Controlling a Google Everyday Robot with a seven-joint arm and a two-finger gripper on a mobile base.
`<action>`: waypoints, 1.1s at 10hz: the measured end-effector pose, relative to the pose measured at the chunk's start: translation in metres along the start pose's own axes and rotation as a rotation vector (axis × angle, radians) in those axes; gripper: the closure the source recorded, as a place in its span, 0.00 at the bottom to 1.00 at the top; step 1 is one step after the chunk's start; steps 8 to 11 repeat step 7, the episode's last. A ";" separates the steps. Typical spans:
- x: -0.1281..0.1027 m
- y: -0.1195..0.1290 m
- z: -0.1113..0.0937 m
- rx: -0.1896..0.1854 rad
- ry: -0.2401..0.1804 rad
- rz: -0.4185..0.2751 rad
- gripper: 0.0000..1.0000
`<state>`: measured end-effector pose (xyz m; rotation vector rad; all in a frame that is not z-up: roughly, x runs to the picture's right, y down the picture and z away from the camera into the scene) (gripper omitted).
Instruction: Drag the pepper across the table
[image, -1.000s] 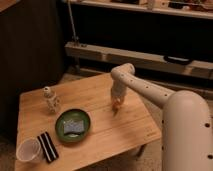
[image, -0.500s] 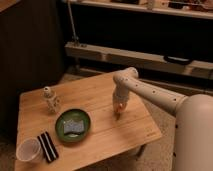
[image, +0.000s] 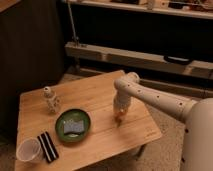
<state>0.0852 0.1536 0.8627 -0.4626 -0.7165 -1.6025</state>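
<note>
The pepper (image: 119, 118), one small orange tapered piece, is at the gripper, at the right half of the surface (image: 100, 95). We cannot tell the state of the jaws. In the camera view we count one green round plate (image: 73, 125) holding one grey sponge (image: 74, 127), one white speckled bottle (image: 50, 99), one clear cup (image: 28, 150) and one black striped flat item (image: 47, 146). All four stand left of the pepper, well apart from it. The surface is light wooden planking, rectangular.

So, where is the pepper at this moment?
In the camera view, the pepper is at the gripper, at the right part of the table, to the right of the green plate.
</note>
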 end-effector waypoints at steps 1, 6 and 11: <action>-0.004 0.000 0.000 0.002 -0.003 -0.002 0.84; -0.048 0.002 -0.001 0.035 -0.042 -0.016 0.84; -0.057 0.001 0.000 0.040 -0.052 -0.022 0.84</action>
